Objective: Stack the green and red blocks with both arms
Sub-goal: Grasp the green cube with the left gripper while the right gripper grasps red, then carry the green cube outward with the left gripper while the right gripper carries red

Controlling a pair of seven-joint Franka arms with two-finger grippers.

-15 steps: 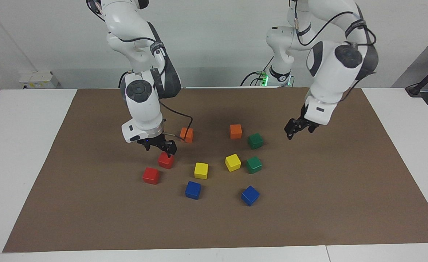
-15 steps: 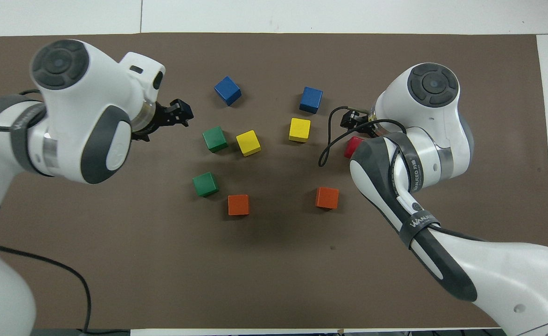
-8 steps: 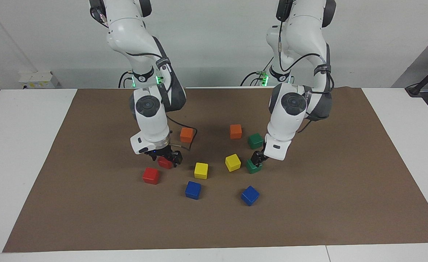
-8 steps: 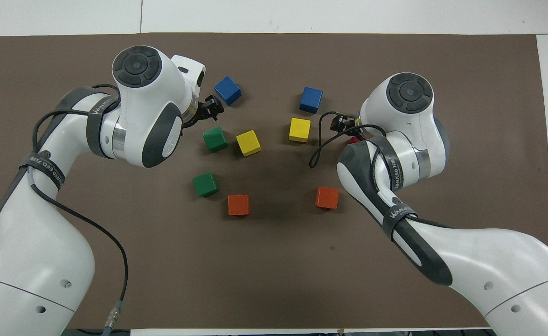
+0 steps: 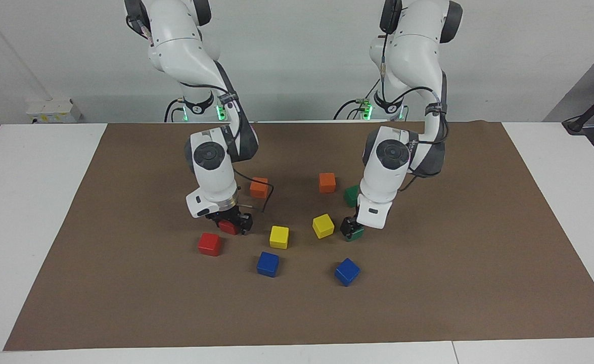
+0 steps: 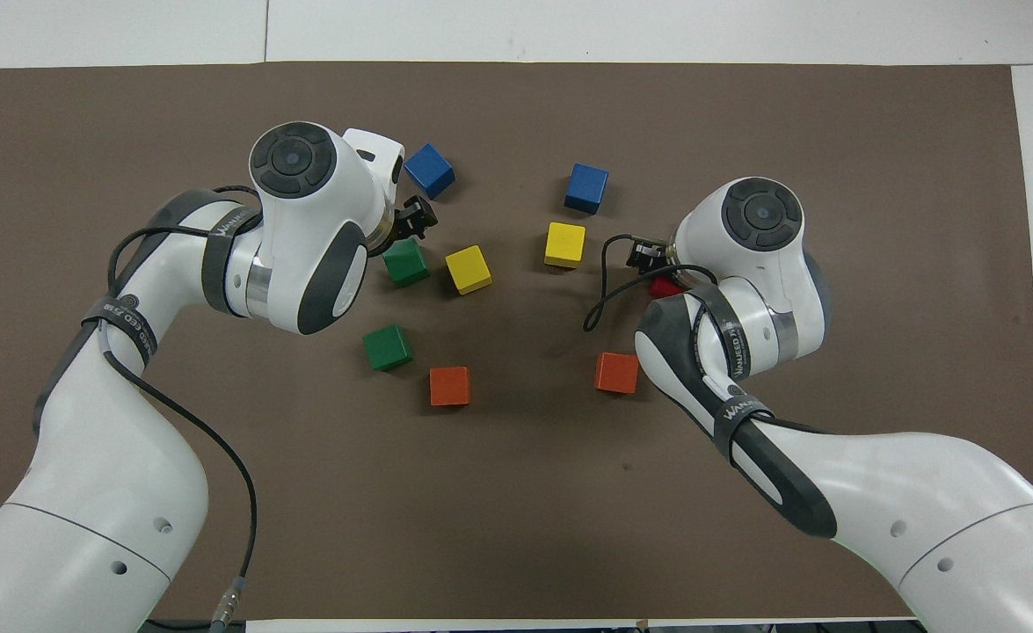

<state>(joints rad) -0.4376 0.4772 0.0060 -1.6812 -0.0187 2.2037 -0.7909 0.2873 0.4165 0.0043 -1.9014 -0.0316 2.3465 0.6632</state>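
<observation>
My right gripper (image 5: 230, 224) is down at the mat around a red block (image 5: 227, 228); in the overhead view only a corner of that block (image 6: 662, 287) shows beside the right gripper (image 6: 646, 257). The second red block (image 5: 209, 244) lies beside it, hidden under the right arm in the overhead view. My left gripper (image 5: 350, 227) is open just above a green block (image 5: 357, 234), which also shows in the overhead view (image 6: 406, 262) by the left gripper (image 6: 414, 221). The second green block (image 5: 350, 195) (image 6: 387, 346) lies nearer to the robots, partly hidden by the left arm.
Two orange cubes (image 5: 259, 187) (image 5: 327, 182) lie nearer to the robots. Two yellow cubes (image 5: 279, 236) (image 5: 323, 225) lie between the grippers. Two blue cubes (image 5: 267, 264) (image 5: 347, 271) lie farther out. All rest on a brown mat (image 5: 125, 283).
The left arm swung in from above the mat and is coming down over the green block. The right gripper sank from just above the red block to the mat around it.
</observation>
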